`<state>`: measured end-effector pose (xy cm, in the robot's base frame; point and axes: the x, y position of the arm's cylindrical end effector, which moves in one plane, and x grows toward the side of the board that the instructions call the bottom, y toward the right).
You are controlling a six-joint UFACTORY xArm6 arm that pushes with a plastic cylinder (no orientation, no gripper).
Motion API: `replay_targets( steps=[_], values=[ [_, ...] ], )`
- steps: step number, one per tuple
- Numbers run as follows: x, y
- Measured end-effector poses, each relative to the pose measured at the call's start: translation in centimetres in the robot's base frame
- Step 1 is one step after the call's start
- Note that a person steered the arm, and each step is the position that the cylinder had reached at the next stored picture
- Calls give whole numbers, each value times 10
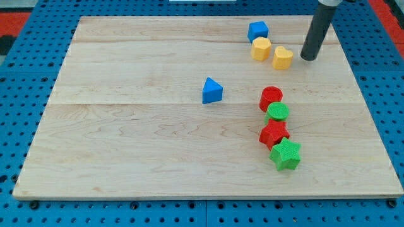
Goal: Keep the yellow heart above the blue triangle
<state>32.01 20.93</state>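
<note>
Toward the view's top right of the table (126, 157): yellow heart (282, 57), small, light, rigid, likely slides easily; push its right flank. My tip (308, 59) stands just beside it, apart, holding nothing. Yellow hexagon (261, 48) adjoins. Blue triangle (212, 91) lies lower-left, well apart.

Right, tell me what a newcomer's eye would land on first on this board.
First the lone blue triangle near the board's middle, apart from everything else. Next the column of red and green blocks at the view's lower right, ending in a green star. Then my tip at the view's upper right, just right of the yellow heart, which sits beside a yellow hexagon and a blue block.
</note>
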Motion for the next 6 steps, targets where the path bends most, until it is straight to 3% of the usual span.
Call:
replay_targets(
  steps=[2, 3, 4, 6],
  values=[
    [29, -120],
    [30, -141],
    [34, -113],
    [53, -149]
  ],
)
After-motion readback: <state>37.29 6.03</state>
